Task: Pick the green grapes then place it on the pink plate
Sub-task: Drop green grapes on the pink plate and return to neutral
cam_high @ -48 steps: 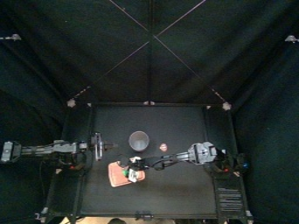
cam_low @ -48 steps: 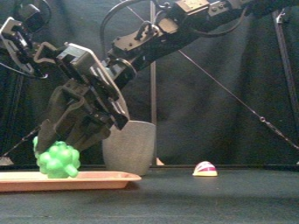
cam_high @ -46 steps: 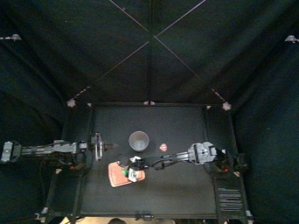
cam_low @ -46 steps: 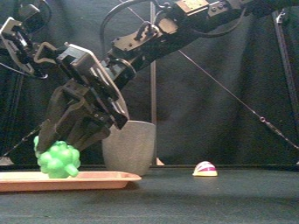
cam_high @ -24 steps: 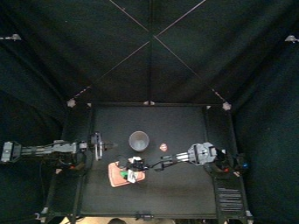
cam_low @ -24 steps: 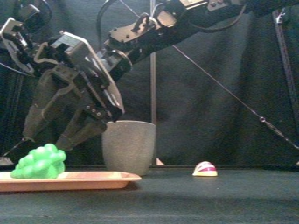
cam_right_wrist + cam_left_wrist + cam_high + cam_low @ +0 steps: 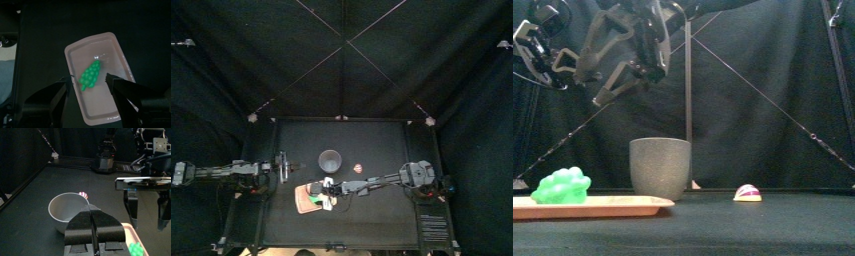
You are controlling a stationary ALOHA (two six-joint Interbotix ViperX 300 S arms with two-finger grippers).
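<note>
In the dim black booth, the green grapes [image 7: 91,74] and pink plate [image 7: 111,96] stand out brightly lit.

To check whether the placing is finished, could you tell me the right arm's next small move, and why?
Probably draw the right gripper back toward the table's right side. The green grapes lie on the pink plate, and the gripper hangs open well above them, holding nothing, so the placing looks done. The left gripper rests shut at the left.

Right gripper [image 7: 89,80] high, jaws apart; left gripper [image 7: 92,214] closed.
</note>
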